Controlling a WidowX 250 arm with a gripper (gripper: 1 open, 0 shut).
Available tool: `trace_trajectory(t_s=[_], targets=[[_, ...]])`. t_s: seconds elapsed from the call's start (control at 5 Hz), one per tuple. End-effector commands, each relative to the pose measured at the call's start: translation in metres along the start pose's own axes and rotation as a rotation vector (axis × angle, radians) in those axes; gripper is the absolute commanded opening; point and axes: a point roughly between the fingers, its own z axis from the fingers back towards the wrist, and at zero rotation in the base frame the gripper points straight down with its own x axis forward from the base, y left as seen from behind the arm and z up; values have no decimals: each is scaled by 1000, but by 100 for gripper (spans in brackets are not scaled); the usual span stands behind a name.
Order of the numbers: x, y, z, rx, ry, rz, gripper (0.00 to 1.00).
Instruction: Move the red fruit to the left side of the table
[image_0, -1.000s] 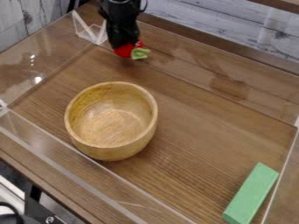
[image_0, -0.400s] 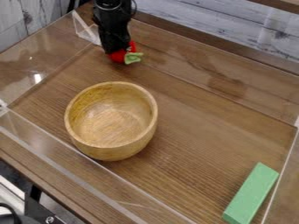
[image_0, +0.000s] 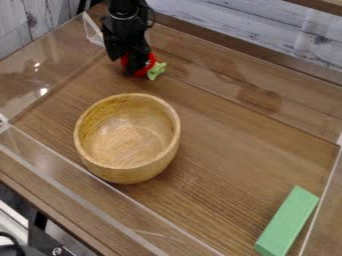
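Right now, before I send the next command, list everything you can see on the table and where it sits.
red fruit: one, red with a green leafy stem, far left part of the table, right under the gripper
wooden bowl: one, light tan, nothing inside, centre-left, nearer the camera than the fruit
green block: one, light green, rectangular, near right corner beside the clear wall
table: one, brown wood grain, edged with low clear walls
gripper: one, black, pointing down over the fruit at the far left; whether it is open or shut does not show from this angle
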Motion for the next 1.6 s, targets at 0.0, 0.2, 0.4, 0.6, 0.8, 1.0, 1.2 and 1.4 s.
trace_trajectory(t_s=[0.0, 0.2, 0.4, 0.6, 0.8, 1.0, 1.2, 1.4], targets=[[13, -2, 12, 3, -48, -3, 100], [13, -1, 10, -7, -59, 4, 100], [12, 1, 8, -17, -71, 10, 100], [9, -4, 4, -30, -86, 2, 100], [8, -8, -1, -42, -98, -8, 100], [9, -9, 5, -54, -111, -26, 100], [10, -10, 11, -66, -125, -42, 100], [12, -16, 15, -79, -136, -52, 0]])
